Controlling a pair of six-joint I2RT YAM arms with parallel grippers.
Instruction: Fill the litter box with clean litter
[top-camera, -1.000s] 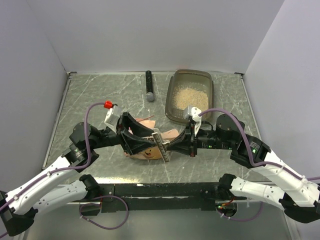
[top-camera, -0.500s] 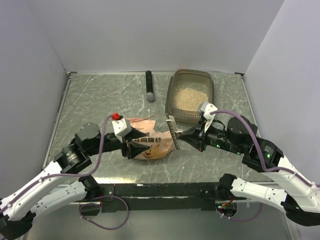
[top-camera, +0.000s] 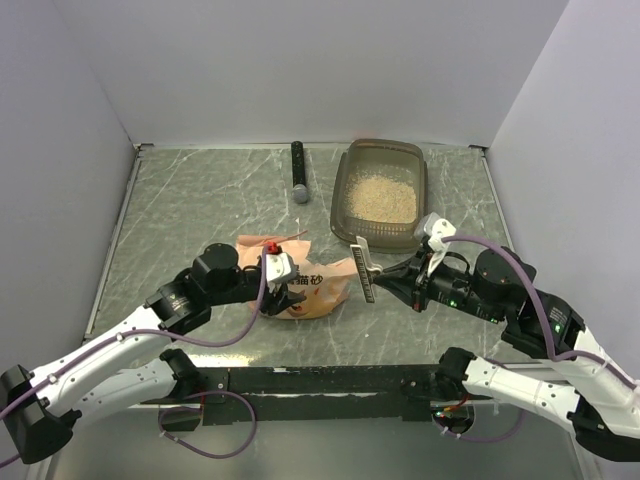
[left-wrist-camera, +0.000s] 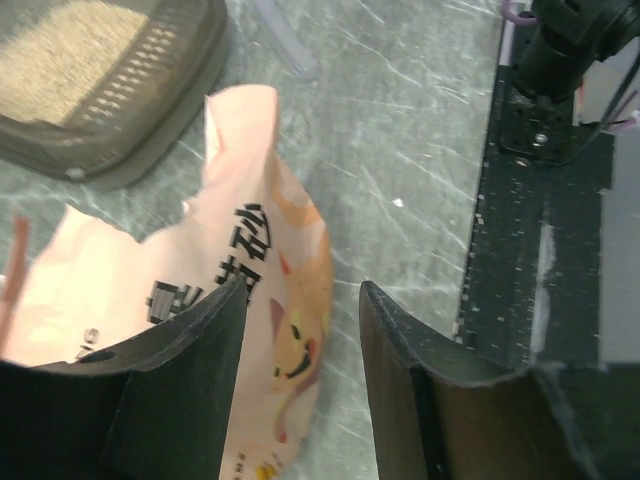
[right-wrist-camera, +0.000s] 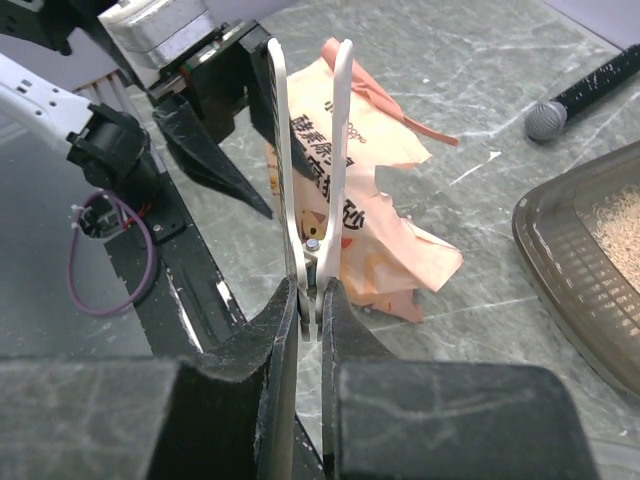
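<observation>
While over pouch (left-wrist-camera: 255, 200) edge, left pincer (left-wrist-camera: 300, 290) agape.

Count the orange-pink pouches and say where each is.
1. The pouch lies on the table at the left gripper, nearer the arms than the litter box. No second one shows, though the arms hide some tabletop.

The litter box (top-camera: 343, 200), a smoky translucent rectangular tray with rounded corners, sits flat and upright at the far right of my table (top-camera: 200, 200). The clean litter (top-camera: 381, 196) lies inside it, a loose pale beige heap across the middle of its floor.
</observation>
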